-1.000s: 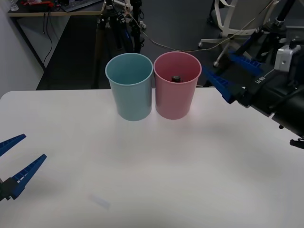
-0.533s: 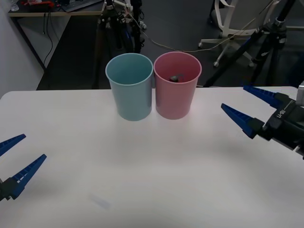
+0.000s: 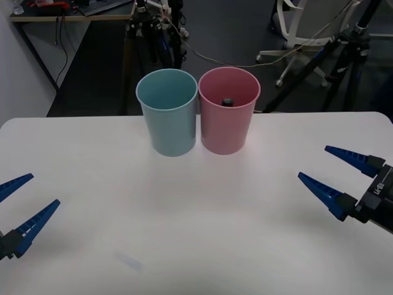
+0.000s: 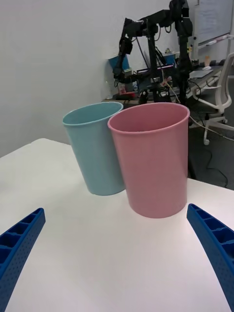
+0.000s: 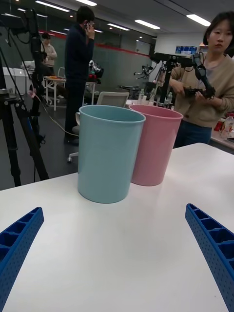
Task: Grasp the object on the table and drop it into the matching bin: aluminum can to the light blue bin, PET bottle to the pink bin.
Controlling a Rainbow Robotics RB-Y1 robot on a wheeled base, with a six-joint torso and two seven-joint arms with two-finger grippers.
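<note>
Your PET bottle [image 3: 228, 101] sits inside the pink bin [image 3: 228, 110], only its dark cap showing past the rim.

The pink bin stands upright toward the far side of the white surface [image 3: 184, 215], just beside the light blue bin [image 3: 167, 112] on its left; from the front the two look to be touching. Your right pincer [image 3: 341, 174] hangs over the right edge of the surface, well apart from the bins, its blue ribbed fingers [image 4: 217, 248] spread wide with nothing between them. Your left pincer [image 3: 21, 204] waits at the near left edge, equally wide open and empty.
</note>
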